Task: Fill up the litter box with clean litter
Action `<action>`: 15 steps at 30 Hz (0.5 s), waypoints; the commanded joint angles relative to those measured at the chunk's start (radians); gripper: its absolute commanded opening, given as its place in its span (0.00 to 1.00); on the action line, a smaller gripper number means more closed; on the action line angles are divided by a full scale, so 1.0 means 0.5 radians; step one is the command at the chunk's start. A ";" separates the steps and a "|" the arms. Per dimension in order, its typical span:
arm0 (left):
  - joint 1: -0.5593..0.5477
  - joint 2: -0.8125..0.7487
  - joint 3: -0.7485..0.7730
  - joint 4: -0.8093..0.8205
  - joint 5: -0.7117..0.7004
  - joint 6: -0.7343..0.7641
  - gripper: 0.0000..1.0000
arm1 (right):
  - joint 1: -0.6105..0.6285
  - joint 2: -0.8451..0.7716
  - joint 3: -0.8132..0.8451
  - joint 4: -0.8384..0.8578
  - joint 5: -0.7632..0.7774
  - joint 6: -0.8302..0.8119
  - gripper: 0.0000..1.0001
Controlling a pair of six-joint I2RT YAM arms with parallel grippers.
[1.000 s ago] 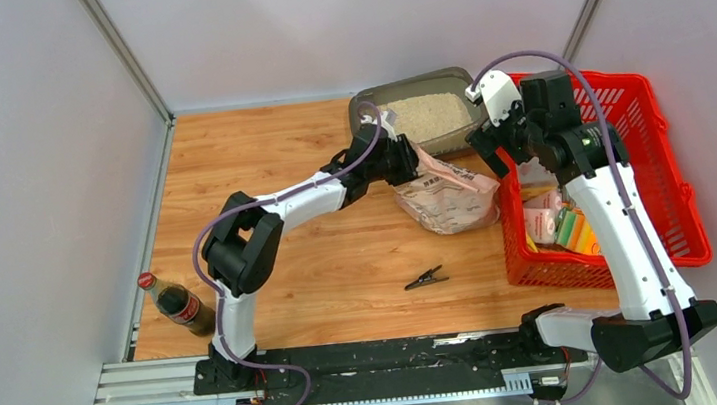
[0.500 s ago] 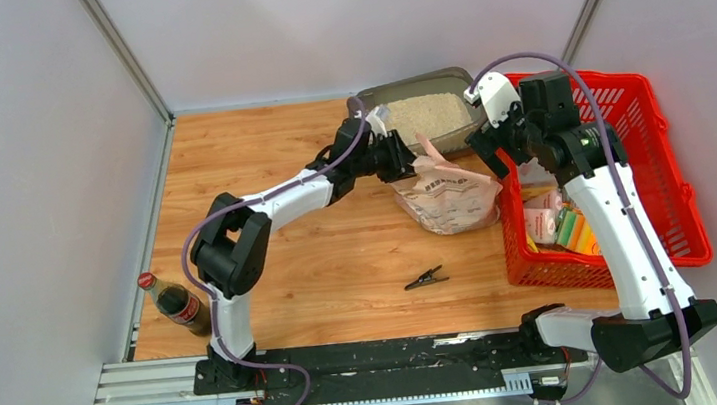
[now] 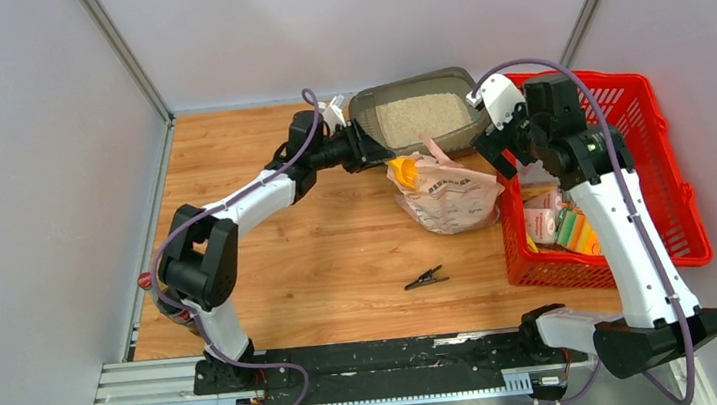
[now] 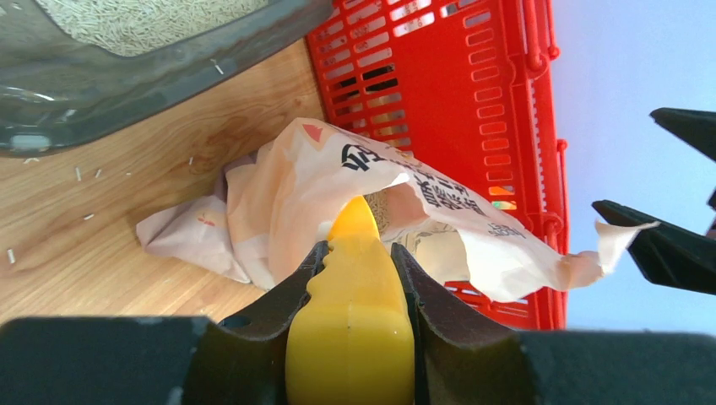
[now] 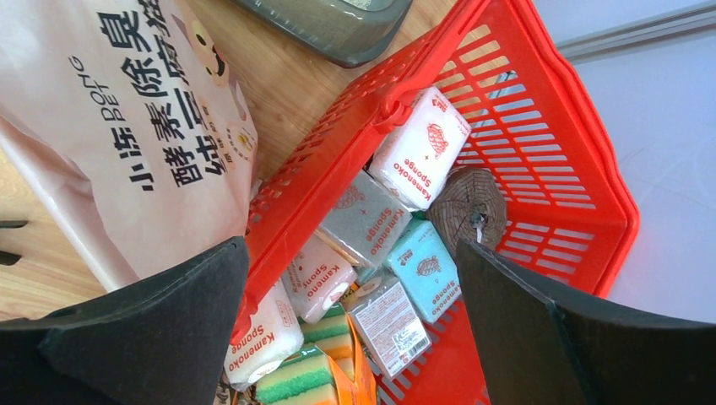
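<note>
The dark grey litter box (image 3: 373,106) stands at the back of the table with pale beige litter (image 3: 424,115) in it; its rim (image 4: 127,80) and litter (image 4: 143,17) also show in the left wrist view. My left gripper (image 3: 367,151) is shut on a yellow scoop (image 4: 350,312), beside the box's near left corner. The scoop's tip (image 3: 403,171) points into the open mouth of the pale litter bag (image 3: 453,198). My right gripper (image 3: 492,148) is open and empty (image 5: 350,249), above the bag's right side and the red basket's left wall.
The red mesh basket (image 3: 667,165) at right holds packed sponges (image 5: 418,160). A black clip (image 3: 426,278) lies on the wood in front of the bag. A cola bottle (image 3: 148,281) shows partly behind my left arm's elbow. A few grains (image 4: 84,173) lie by the box.
My left gripper has drawn back to the left, out of the bag's mouth, and the yellow scoop now shows. The bag has settled slightly. The right arm has barely moved.
</note>
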 commanded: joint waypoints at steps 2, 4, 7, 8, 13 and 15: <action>0.117 -0.162 -0.052 0.276 0.191 -0.157 0.00 | -0.003 -0.053 0.063 -0.036 0.098 -0.062 1.00; 0.133 -0.159 -0.064 0.374 0.228 -0.236 0.00 | -0.003 -0.038 0.081 -0.064 0.104 -0.062 1.00; 0.148 -0.174 -0.086 0.420 0.262 -0.273 0.00 | -0.003 -0.016 0.130 -0.103 0.116 -0.062 1.00; 0.154 -0.187 -0.101 0.417 0.253 -0.273 0.00 | -0.003 -0.013 0.139 -0.113 0.123 -0.062 1.00; 0.216 -0.202 -0.208 0.533 0.259 -0.378 0.00 | -0.003 0.002 0.201 -0.165 0.138 -0.068 1.00; 0.243 -0.196 -0.227 0.543 0.253 -0.405 0.00 | -0.003 0.009 0.210 -0.171 0.144 -0.068 1.00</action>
